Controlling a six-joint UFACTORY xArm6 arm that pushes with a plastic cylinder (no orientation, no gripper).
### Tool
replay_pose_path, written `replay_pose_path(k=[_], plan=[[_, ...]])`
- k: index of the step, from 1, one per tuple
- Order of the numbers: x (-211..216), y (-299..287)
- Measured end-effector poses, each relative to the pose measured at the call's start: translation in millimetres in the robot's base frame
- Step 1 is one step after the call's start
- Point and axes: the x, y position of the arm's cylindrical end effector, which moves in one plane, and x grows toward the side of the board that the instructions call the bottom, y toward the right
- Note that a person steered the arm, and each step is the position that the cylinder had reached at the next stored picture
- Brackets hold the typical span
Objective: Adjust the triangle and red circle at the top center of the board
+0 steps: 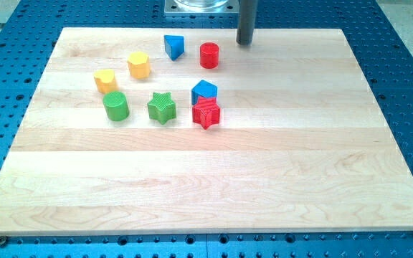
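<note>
The counter [214,179] is pale wood, smooth, its grain running in long planks. The red circle [209,55] and the blue triangle [173,46] look like matt plastic; the red star [206,113] is finely ribbed. My tip [244,43] is dull dark metal. Blue perforated metal [407,72] surrounds the wood.

Blocks crowded upper left of centre, blue triangle [174,46] near red cylinder [209,54], narrow gap between, bench [278,165] open right and below
</note>
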Motion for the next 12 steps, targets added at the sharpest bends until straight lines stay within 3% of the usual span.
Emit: replay_pose_path(k=[1, 3, 5, 6, 7, 12], plan=[[-9, -61], [29, -130], [44, -106], [15, -107], [12, -159], [46, -138]])
